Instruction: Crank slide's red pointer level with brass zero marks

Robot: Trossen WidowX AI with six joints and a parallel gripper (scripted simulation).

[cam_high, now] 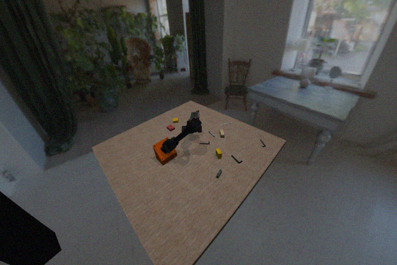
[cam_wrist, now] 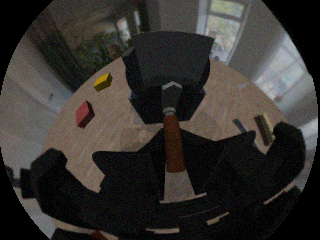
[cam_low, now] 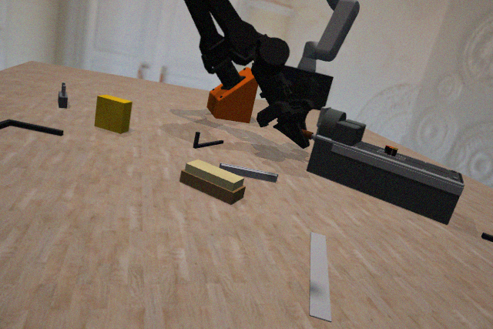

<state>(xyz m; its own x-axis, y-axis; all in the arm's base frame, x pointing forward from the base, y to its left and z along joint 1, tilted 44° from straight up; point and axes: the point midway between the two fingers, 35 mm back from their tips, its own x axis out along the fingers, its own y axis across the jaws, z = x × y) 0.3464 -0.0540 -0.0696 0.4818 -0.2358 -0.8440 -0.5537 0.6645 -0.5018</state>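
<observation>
The machine is a long dark grey box on the wooden board. A grey crank hub sits at its near end. A brown crank handle sticks out from the hub. My gripper is shut on this handle. The slide's red pointer sits on top of the box, about halfway along from the crank end. I cannot make out the brass zero marks.
A grey jointed arm rises behind the gripper. The orange robot base stands behind. On the board lie a yellow block, a tan block, a grey bar, a pale strip and black L-pieces.
</observation>
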